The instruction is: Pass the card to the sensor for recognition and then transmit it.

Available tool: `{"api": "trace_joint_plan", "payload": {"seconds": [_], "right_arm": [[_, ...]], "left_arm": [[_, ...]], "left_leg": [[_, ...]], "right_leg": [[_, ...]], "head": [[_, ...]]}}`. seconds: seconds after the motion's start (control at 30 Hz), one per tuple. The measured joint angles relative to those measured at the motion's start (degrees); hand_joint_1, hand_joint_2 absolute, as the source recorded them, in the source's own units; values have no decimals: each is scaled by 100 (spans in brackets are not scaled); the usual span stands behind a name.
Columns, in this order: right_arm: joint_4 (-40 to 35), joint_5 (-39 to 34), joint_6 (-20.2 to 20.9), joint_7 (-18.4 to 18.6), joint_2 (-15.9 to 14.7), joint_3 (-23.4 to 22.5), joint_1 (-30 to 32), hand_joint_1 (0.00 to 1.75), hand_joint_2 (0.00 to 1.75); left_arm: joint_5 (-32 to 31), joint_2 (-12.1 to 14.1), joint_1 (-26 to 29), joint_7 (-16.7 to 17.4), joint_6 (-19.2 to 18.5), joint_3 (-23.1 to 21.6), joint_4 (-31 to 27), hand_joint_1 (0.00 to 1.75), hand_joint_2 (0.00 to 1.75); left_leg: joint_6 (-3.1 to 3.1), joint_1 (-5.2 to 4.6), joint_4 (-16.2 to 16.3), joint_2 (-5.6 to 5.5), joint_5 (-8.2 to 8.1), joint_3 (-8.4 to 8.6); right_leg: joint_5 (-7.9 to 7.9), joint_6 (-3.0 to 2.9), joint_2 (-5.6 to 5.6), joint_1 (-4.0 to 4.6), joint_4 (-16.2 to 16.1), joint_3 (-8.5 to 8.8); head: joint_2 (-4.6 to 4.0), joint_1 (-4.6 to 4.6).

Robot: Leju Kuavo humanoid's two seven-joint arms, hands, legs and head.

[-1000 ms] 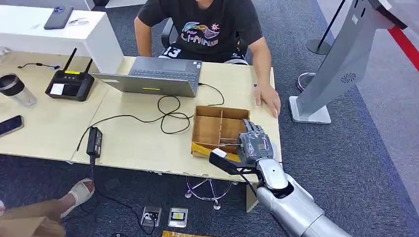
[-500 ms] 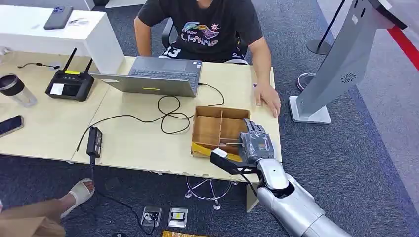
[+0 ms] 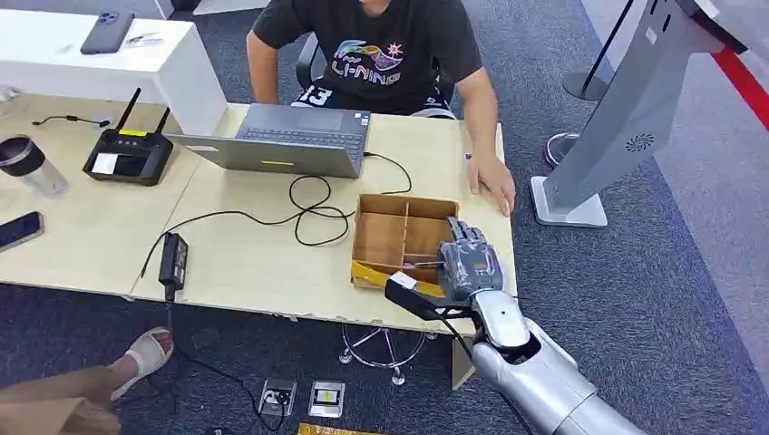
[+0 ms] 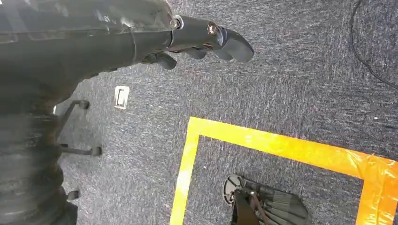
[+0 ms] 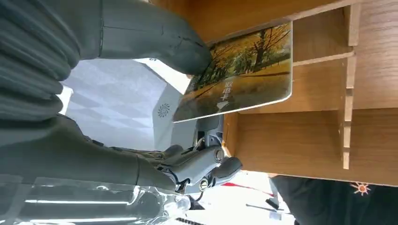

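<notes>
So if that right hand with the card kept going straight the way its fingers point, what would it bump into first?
Probably the wooden tray: the right hand hovers at its near right corner, fingers pointing across it toward the person's hand further on. Its height above the tray is unclear.

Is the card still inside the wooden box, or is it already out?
Cannot tell fully. The right hand holds the card by one end, over the wooden box's compartments; whether it rests inside is unclear.

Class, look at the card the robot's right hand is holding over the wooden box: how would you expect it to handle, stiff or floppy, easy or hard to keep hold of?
The card likely stiff: it juts flat beyond the right hand. Probably light, being thin. Its glossy face may slip.
</notes>
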Motion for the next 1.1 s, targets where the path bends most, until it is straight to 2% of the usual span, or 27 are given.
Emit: {"api": "trace_joint_plan", "payload": {"seconds": [0.23, 0.7, 0.9, 1.1], "right_arm": [[-330, 109, 35, 11, -4, -79, 0, 175, 175], [-2243, 461, 520, 221, -155, -358, -17, 175, 175], [-2930, 459, 296, 219, -170, -374, -261, 175, 175], [-2703, 444, -114, 188, 90, -365, -988, 175, 175]], "left_arm": [[2, 0, 0, 2, 9, 0, 0, 0, 175], [-2, 0, 4, 2, 15, -101, 0, 0, 175], [-28, 0, 5, -9, 20, -103, 0, 0, 175], [-68, -2, -3, -186, 9, -107, 0, 0, 175]], "left_leg": [[0, 0, 0, 0, 0, 0], [0, 0, 1, 1, 0, 1], [0, 0, 0, 1, 1, -1], [-3, 0, -1, 1, 5, -2]], "right_leg": [[0, 0, 0, 0, 0, -1], [0, 0, 1, 0, 0, 0], [0, 0, 2, 0, 1, 1], [2, 0, 1, 0, 3, 2]], "head": [[0, 0], [0, 0], [0, -2], [0, -2]]}}
